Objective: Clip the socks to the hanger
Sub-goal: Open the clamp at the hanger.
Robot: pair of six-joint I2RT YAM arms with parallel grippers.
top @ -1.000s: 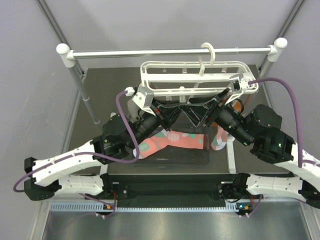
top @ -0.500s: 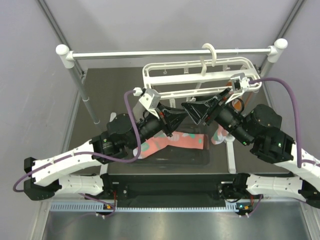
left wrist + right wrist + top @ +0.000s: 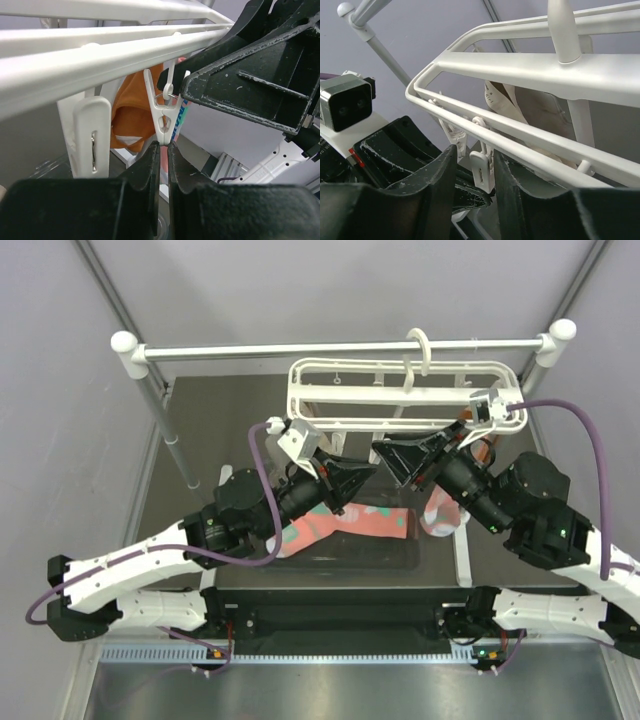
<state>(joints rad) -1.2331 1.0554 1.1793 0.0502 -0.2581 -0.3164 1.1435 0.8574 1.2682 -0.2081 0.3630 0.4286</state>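
One salmon-pink sock lies limp on the counter (image 3: pixel 200 420), below the hanger (image 3: pixel 350 395); likely soft and light, best pinched at the cuff. My right hand (image 3: pixel 476 160) stands open around a clip (image 3: pixel 482 175); my left hand (image 3: pixel 163 150) is nearly closed.

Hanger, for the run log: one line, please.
left gripper: shut on clip tip; right gripper: open around clip; one sock: lying unclipped

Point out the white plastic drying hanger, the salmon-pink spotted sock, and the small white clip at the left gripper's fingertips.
white plastic drying hanger (image 3: pixel 520 67): right wrist view, broad upper rail.
salmon-pink spotted sock (image 3: pixel 372 521): top external view, its middle.
small white clip (image 3: pixel 164 122): left wrist view, its body.
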